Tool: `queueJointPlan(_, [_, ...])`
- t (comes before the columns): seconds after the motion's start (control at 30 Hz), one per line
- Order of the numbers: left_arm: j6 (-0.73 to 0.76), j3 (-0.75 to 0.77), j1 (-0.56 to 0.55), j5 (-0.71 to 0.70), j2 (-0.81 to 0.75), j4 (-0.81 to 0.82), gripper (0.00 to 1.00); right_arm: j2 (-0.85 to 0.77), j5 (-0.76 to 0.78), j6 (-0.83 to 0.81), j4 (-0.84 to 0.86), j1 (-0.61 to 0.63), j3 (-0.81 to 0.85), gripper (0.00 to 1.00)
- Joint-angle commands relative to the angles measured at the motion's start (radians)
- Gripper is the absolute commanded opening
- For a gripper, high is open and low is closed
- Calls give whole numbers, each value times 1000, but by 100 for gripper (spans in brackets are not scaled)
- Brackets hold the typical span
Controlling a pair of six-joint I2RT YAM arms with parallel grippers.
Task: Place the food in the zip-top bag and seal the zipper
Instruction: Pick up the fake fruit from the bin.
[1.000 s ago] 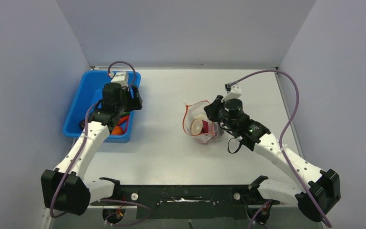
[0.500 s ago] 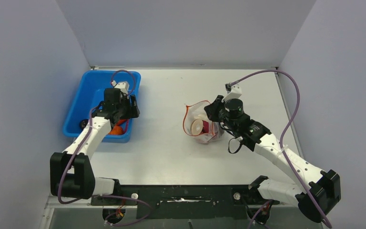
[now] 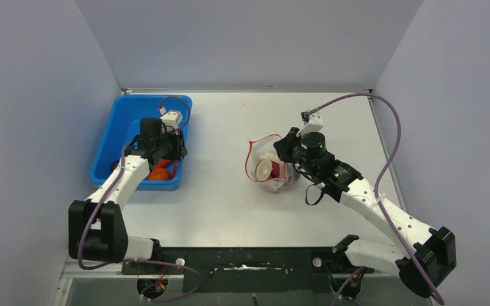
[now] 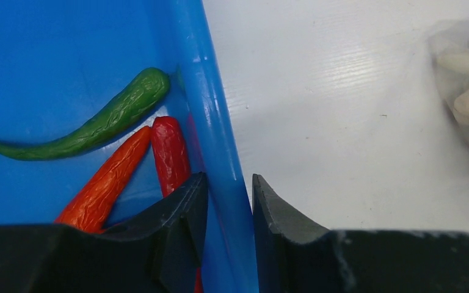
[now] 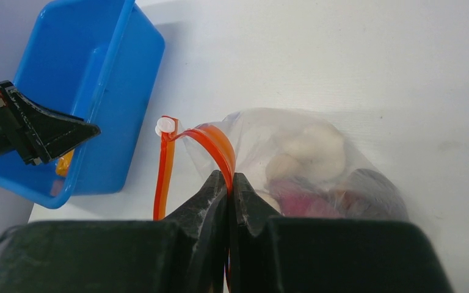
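Note:
In the left wrist view a green pepper (image 4: 98, 125), a red pepper (image 4: 170, 155) and an orange one (image 4: 107, 183) lie in the blue bin (image 4: 210, 110). My left gripper (image 4: 229, 180) straddles the bin's right wall, one finger inside and one outside, both closing on it. The clear zip-top bag (image 3: 268, 167) lies mid-table with white (image 5: 308, 149), purple (image 5: 299, 198) and dark (image 5: 366, 189) food inside. My right gripper (image 5: 229, 177) is shut on the bag's red zipper (image 5: 214, 143) at the mouth, which gapes towards the bin.
The blue bin (image 3: 124, 127) sits at the table's left, close to the side wall. A white slider tab (image 5: 166, 126) sits at the zipper's end. Bare table lies between bin and bag.
My left gripper has dropped onto the bin's right wall and its jaws have narrowed onto it. The bin has shifted slightly right. The right arm and bag have not moved.

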Motion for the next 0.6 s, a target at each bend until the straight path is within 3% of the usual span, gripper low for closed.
queueJointPlan(0.0, [130,-13,-12,137,-44,63,25,-23,21,-20,66,4,8,0])
queueJointPlan(0.07, [205,-17,-25,187,-61,51,21,-27,24,-24,68,2,4,0])
queueJointPlan(0.43, [418,-46,-43,39,-170,-50,0,-35,12,-60,68,-21,-4,0])
queueJointPlan(0.57, [568,-79,-45,18,-205,-114,0,-43,-2,-76,66,-33,-6,0])
